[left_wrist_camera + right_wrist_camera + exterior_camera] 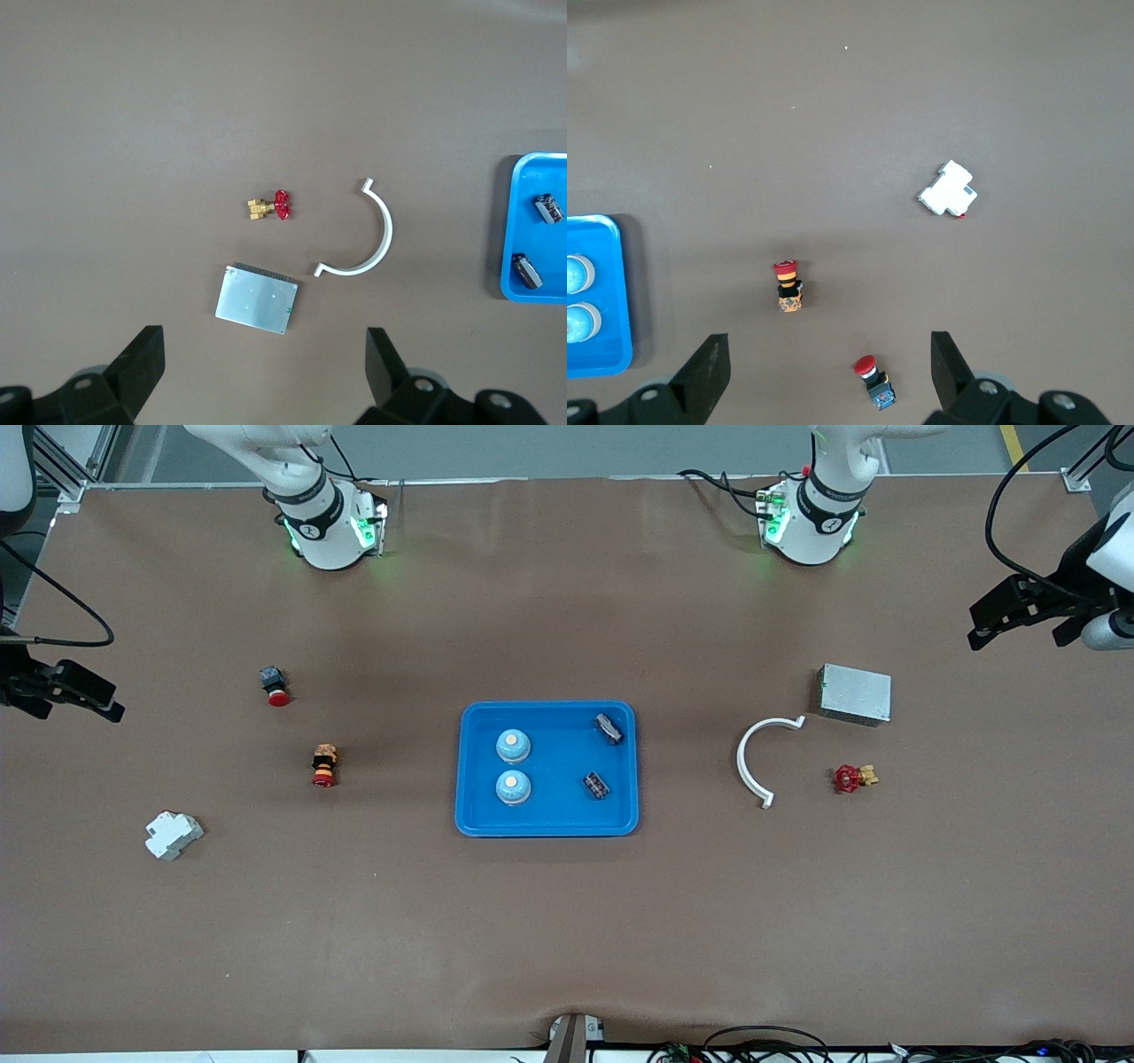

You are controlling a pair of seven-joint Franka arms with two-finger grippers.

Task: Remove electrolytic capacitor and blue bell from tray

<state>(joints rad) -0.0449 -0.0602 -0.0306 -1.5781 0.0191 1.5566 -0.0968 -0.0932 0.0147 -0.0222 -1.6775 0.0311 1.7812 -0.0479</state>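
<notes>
Blue tray (547, 825) sat mid-table. You'd have found both bells in its half toward the right arm's end: one bell (513, 745), the second bell (513, 786) just at its 6 o'clock in the front view, apart from it. Both capacitors lay in the other half: one capacitor (609, 728) near the corner, the second capacitor (596, 785) at its 6 o'clock.

Left gripper (261, 350) hung over the left arm's end of the table, pincer apart, nothing between the fingers. Right gripper (824, 354) hung over the right arm's end, pincer likewise apart and empty.

Loose around the left end: grey metal box (854, 693), white curved clip (755, 755), red valve (852, 778). At the right end: red push button (275, 686), orange-and-red switch (324, 765), white breaker (173, 834).
</notes>
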